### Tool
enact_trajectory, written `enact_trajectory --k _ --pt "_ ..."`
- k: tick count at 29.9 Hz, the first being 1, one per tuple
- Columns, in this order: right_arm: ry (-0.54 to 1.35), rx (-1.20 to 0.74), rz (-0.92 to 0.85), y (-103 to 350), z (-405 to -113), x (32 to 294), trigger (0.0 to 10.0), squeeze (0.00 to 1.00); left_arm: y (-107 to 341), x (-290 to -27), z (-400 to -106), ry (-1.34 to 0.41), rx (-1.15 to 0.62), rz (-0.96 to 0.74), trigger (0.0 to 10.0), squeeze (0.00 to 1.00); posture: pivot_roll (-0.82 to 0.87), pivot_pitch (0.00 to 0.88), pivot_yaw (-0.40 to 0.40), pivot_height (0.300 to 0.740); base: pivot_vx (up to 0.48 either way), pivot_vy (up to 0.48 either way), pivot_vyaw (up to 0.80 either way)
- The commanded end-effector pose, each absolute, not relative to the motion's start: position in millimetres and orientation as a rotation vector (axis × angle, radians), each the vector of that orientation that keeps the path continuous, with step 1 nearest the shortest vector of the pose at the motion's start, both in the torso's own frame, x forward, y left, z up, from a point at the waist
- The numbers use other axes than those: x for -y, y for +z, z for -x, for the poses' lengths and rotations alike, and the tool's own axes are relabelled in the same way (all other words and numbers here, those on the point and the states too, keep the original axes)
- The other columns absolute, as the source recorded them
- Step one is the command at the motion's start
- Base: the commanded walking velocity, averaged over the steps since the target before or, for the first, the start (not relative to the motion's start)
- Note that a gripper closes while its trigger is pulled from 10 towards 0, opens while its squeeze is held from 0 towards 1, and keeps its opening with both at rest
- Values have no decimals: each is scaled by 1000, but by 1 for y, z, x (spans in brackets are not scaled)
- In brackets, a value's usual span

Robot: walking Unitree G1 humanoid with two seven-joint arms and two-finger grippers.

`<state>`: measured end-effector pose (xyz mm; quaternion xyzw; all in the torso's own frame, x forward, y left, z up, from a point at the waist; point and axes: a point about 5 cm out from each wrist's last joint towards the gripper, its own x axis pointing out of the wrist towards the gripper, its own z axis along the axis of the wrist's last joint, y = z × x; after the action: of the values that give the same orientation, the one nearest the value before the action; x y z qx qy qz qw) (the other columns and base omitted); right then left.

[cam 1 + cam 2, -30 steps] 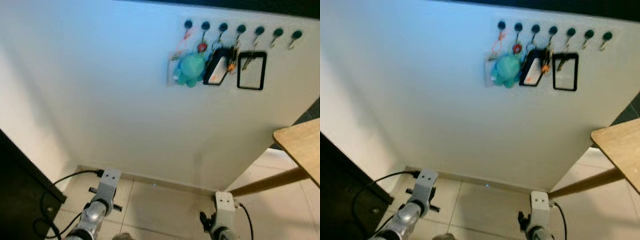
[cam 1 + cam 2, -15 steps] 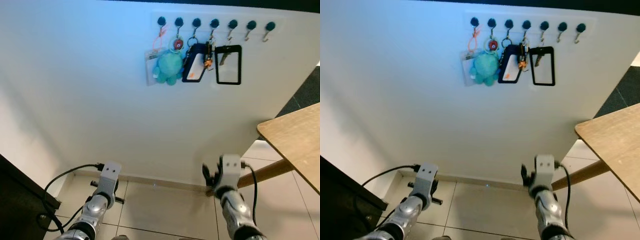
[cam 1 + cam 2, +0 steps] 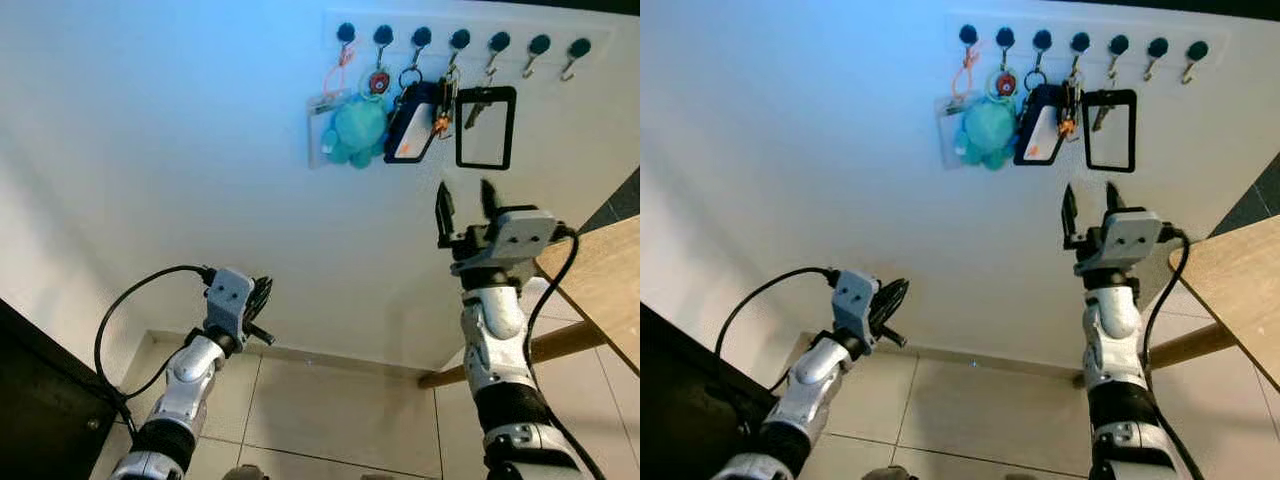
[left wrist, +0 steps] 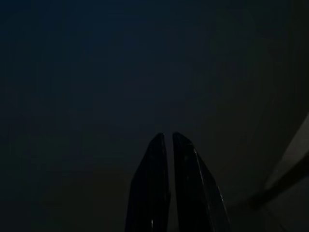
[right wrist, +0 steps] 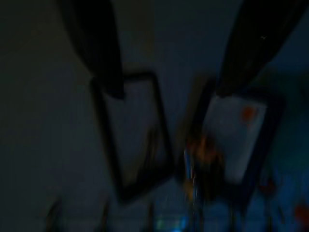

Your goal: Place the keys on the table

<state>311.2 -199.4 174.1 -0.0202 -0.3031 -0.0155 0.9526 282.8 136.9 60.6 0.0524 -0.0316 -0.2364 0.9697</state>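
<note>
Eye views: we see the right gripper (image 3: pixel 465 206) raised on an upright forearm, fingers spread and pointing up; the keys (image 3: pixel 441 100) hang on wall hooks just above it, the table (image 3: pixel 602 285) beside and below it. The left gripper (image 3: pixel 259 296) sits low. Left wrist view: dark, fingers (image 4: pixel 157 188) pressed together. Right wrist view: blurred, fingers apart, keys (image 5: pixel 195 157) ahead between two black-framed holders.

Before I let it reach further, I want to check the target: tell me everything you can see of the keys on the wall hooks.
The keys hang from a dark wall hook, a small metal bunch with an orange tag. They sit between a dark card holder and an empty black frame. The right tool is open just below, not touching them.
</note>
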Motion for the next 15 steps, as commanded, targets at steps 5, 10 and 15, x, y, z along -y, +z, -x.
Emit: enact_trajectory --k 5,10,15 --pt "-129 727 33 206 -303 213 10000 553 81 -122 -278 -549 164 -106 10000 0 43 41 -3 740 0 0 0" --pt "-167 737 -24 221 -307 227 10000 0 94 -115 -281 -550 208 -88 10000 0 37 34 -3 740 0 0 0" --pt "-170 721 7 228 -311 239 10000 0 101 -111 -282 -562 218 -86 10000 0 32 31 -7 740 0 0 0"
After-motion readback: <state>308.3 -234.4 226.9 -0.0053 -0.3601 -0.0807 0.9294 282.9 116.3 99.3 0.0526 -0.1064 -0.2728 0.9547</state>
